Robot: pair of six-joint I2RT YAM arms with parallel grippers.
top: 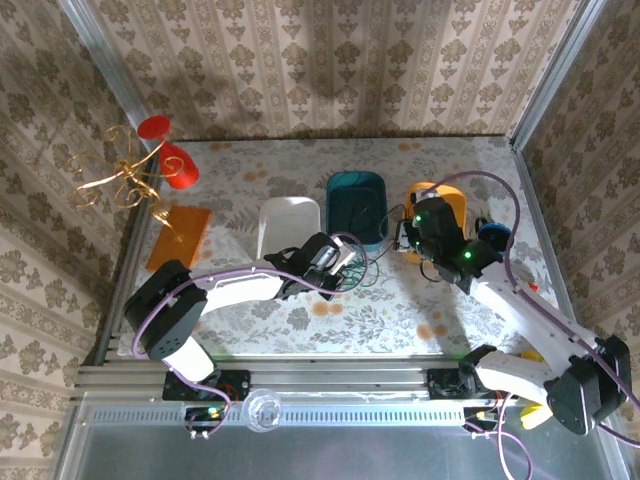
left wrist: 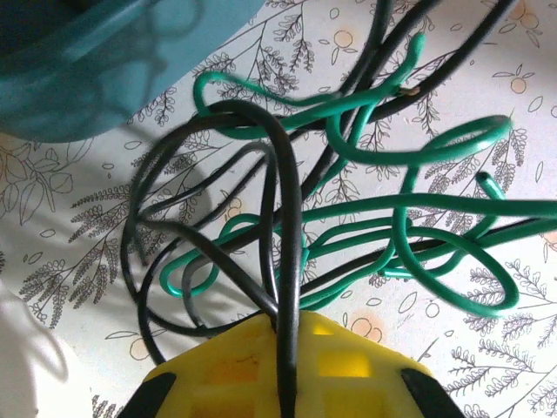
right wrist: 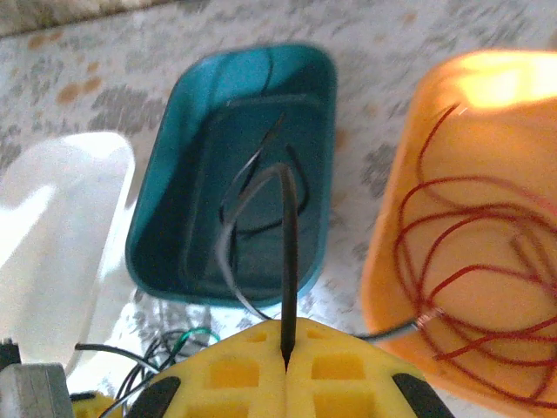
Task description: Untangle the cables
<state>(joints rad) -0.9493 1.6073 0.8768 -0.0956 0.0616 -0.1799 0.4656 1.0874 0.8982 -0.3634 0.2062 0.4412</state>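
Observation:
A tangle of green cables and black cables lies on the flowered table beside the teal bin. My left gripper is shut on one black cable of that tangle, seen from above at the table's middle. My right gripper is shut on another black cable, which arcs up over the teal bin. Red cables lie coiled in the orange bin. In the top view the right gripper hangs between the teal bin and the orange bin.
A white bin stands left of the teal one. An orange flat mat, a gold wire stand and a red piece sit at the far left. Metal frame posts and patterned walls close in the table.

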